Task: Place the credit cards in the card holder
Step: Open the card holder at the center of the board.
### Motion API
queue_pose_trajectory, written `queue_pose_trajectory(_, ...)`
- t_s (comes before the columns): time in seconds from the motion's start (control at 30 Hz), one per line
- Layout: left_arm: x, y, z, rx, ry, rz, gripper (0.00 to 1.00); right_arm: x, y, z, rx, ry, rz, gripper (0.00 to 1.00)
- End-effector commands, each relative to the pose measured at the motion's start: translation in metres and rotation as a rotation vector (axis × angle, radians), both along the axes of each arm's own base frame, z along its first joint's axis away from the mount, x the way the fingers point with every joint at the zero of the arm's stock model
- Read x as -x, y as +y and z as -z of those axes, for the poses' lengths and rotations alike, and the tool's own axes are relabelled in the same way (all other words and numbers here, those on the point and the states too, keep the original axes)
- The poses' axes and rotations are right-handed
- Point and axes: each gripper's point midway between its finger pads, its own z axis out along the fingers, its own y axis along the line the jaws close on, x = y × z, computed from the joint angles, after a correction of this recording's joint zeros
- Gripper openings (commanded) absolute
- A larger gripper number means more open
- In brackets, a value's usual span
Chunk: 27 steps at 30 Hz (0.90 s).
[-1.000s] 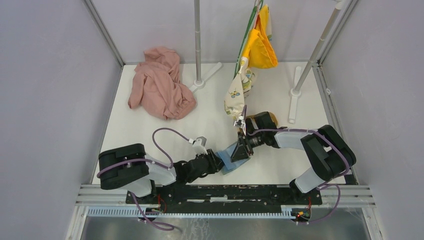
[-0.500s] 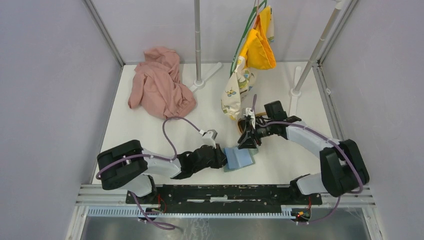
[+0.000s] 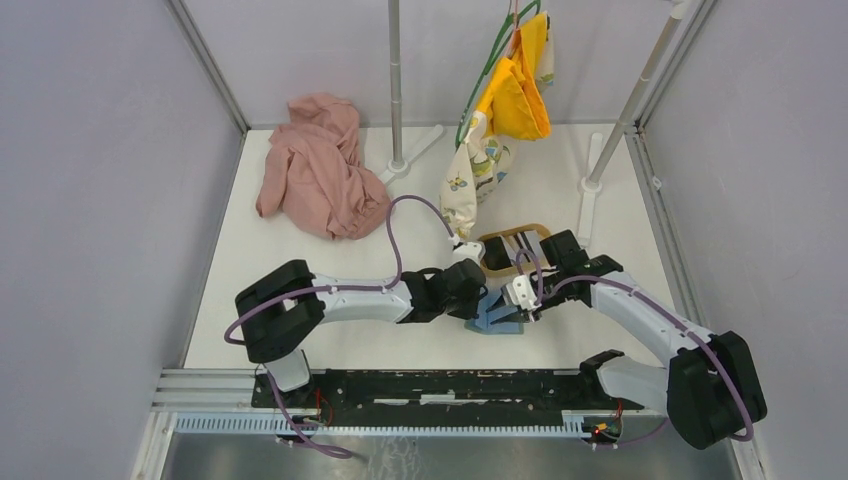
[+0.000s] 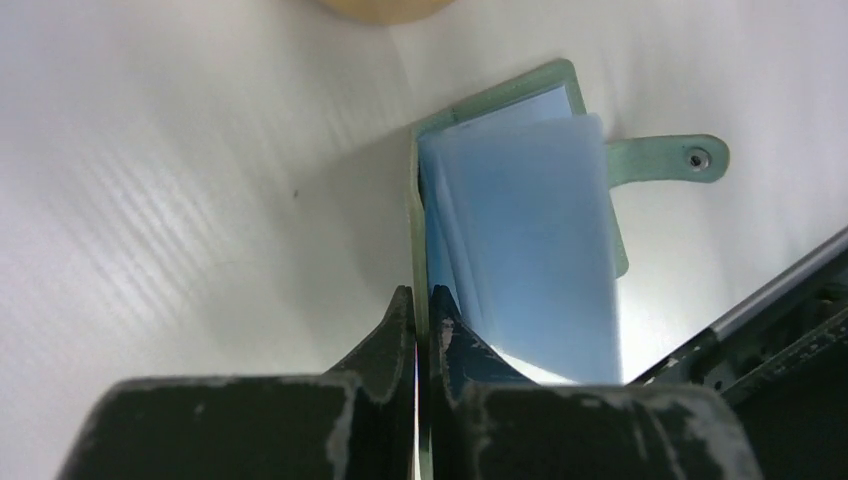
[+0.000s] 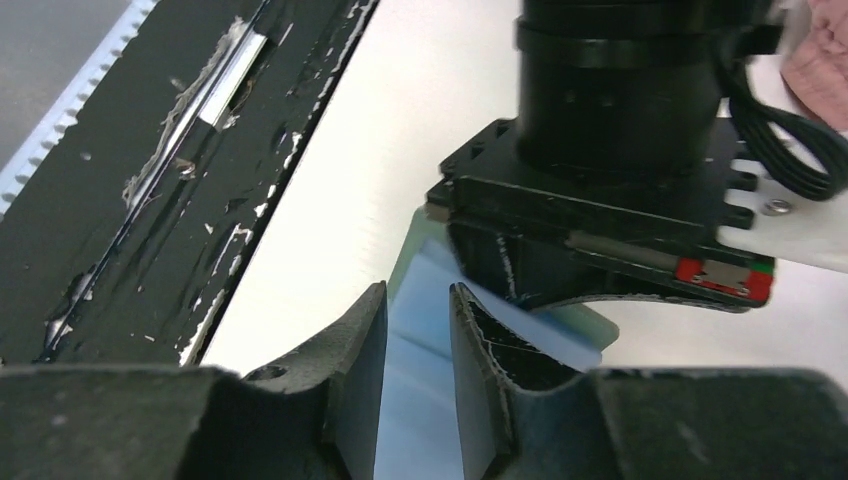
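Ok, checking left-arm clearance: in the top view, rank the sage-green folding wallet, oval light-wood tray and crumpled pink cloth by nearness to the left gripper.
1. Sage-green folding wallet, pinched by the left gripper.
2. Oval light-wood tray, just beyond.
3. Crumpled pink cloth, far left.

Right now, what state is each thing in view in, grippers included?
Sage-green folding wallet: open on the table, pale blue sleeves fanned up, snap tab undone.
Left gripper: shut on the wallet's cover edge.
Right gripper: jaws narrowly apart over the sleeves; grip unclear.
Oval light-wood tray: flat on the table, dark cards inside.
Crumpled pink cloth: heaped on the table.
Yellow cloth: hanging.
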Motion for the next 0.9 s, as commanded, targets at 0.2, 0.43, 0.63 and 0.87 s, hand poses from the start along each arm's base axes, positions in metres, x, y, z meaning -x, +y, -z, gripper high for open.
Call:
queue_pose_trajectory(0.2,0.002,0.057,-0.023,-0.349,-0.054,-0.037,0.02,0.001,0.005,-0.007,-0.011,-0.089,-0.054,0.31)
queue_pose_trajectory(0.43,0.010,0.047,-0.031,-0.410,-0.070,-0.010,0.02,-0.004,0.007,-0.008,-0.009,-0.068,-0.021,0.29)
queue_pose_trajectory(0.63,0.008,0.021,-0.029,-0.372,-0.065,0.037,0.02,0.008,0.009,-0.003,-0.069,-0.062,-0.063,0.29)
queue_pose_trajectory(0.87,0.009,0.026,-0.018,-0.234,-0.032,0.021,0.02,-0.023,0.011,0.015,0.000,-0.081,0.124,0.27)
